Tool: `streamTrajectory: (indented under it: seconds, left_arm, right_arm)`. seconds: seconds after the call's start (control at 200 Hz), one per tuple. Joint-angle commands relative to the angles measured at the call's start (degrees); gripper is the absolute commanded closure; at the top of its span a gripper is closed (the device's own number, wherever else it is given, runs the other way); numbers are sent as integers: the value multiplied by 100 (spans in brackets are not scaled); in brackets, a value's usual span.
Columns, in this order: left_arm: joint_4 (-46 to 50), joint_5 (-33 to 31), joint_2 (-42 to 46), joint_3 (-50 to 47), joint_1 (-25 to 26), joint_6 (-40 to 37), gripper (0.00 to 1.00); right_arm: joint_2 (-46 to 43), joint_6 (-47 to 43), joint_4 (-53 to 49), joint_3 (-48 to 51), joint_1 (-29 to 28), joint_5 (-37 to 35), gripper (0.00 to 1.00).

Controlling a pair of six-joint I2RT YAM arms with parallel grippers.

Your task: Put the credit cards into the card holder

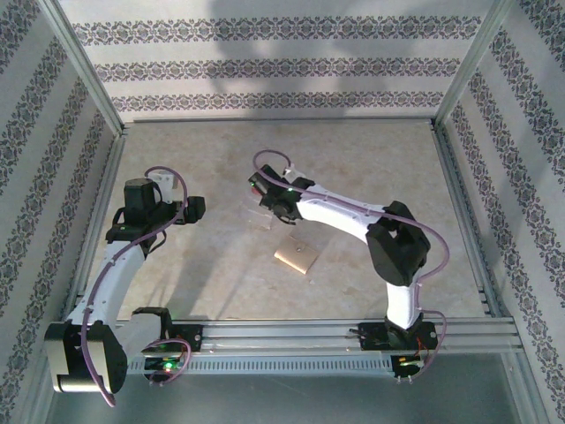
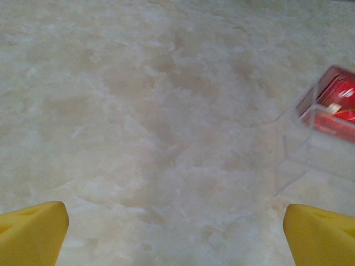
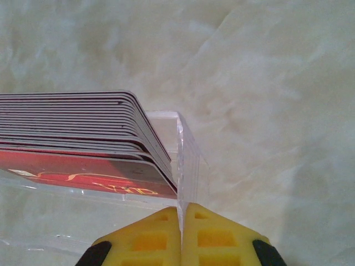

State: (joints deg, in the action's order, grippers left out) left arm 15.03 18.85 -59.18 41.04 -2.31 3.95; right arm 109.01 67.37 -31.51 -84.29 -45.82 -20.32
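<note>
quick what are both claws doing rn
left claw: open, nothing between its fingers
right claw: closed, apparently pinching the wall of the clear case that holds the credit cards

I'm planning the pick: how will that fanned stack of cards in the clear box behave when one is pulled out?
The stack of cards sits loose and fanned, so neighbours will probably slide along. Each card looks thin and glossy, likely slippery. The clear box looks light and may skid on the smooth table.
</note>
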Motion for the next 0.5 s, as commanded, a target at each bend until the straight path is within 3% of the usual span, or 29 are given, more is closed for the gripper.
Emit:
streamTrajectory:
  seconds: [0.0,0.495]
  left_arm:
    - [-59,-20,26,24,62,55,0]
    - [-111,231,-61,5,81,163,0]
  right_arm:
    - [-469,-252,103,282,273,-217,100]
    - [-2994,-7,380,3252,1560,-350,100]
